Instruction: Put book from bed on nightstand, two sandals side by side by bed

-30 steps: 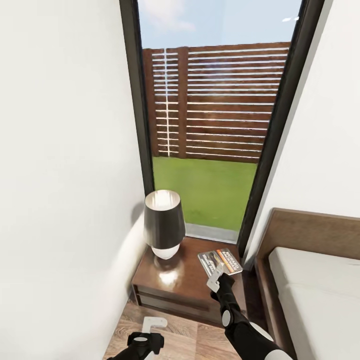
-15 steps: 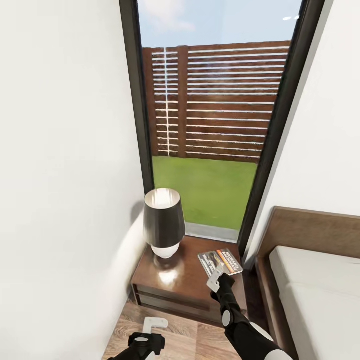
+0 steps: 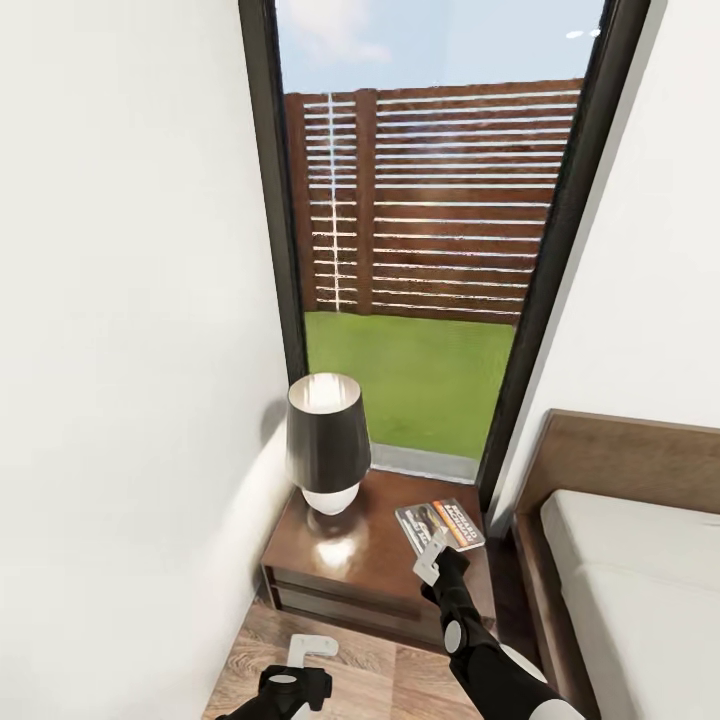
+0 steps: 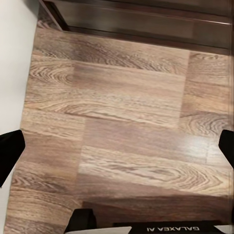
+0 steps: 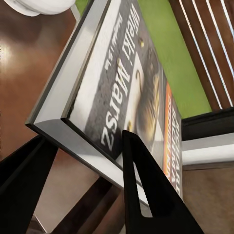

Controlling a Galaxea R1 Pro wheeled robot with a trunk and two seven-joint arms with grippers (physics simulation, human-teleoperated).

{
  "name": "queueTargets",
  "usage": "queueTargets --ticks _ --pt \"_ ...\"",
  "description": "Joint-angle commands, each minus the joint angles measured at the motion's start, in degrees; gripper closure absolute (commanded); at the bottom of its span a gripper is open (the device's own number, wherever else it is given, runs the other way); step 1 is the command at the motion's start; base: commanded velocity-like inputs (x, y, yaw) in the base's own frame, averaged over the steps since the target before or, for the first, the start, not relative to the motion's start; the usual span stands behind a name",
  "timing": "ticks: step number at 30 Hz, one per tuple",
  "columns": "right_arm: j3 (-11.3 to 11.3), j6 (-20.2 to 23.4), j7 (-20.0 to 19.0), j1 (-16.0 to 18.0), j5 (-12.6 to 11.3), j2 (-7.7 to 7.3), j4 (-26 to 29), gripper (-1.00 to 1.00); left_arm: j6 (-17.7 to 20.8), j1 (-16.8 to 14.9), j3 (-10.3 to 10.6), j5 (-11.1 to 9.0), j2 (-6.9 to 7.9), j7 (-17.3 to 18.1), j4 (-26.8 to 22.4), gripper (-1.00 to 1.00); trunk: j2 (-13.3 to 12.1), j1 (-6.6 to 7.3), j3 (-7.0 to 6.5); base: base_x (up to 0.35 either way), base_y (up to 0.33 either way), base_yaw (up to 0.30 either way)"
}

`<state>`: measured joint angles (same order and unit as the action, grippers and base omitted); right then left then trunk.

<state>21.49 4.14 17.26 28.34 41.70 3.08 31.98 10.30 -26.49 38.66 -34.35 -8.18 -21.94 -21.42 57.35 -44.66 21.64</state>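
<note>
One part of the task looked close to done, and the other untouched. The bed [image 3: 620,560] sat at the lower right of the head frame, its mattress bare where visible. Left of it, at lower centre, stood the nightstand [image 3: 360,570], with a dark-shaded lamp [image 3: 325,440] on its left half. The book [image 3: 445,520] lay at the nightstand's right rear, over the glossy top; whether it already rested flat on the wood or was tilted with one edge raised could not be told from the head view. The right wrist view suggested a tilt, the book [image 5: 131,83] slanting across the frame above the brown top.

The right gripper [image 3: 432,555] was at the book's near corner. In the right wrist view its dark fingers [image 5: 141,185] stood on either side of that corner, one over the cover and one beneath, so it read as pinching the book rather than released. Letting go and backing off seemed to be what remained of this step.

The left gripper [image 3: 305,650] hung low at the bottom of the head frame over the plank floor [image 4: 122,117], fingers spread wide and holding nothing.

The sandals were yet to be placed by the bed.
</note>
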Motion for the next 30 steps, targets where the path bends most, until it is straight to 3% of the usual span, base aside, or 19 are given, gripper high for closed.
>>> queueTargets --ticks 1,30 --pt "0.22 0.44 0.30 0.05 0.58 -0.01 -0.02 1.00 0.23 -0.05 0.49 -0.37 0.06 -0.14 -0.11 -1.00 0.46 -0.23 0.25 0.000 0.000 0.000" --pt "0.08 0.52 -1.03 0.05 0.65 -0.01 -0.14 1.00 0.17 -0.05 0.54 -0.29 -0.08 1.46 0.06 -1.00 12.09 -6.60 5.45 0.000 0.000 0.000"
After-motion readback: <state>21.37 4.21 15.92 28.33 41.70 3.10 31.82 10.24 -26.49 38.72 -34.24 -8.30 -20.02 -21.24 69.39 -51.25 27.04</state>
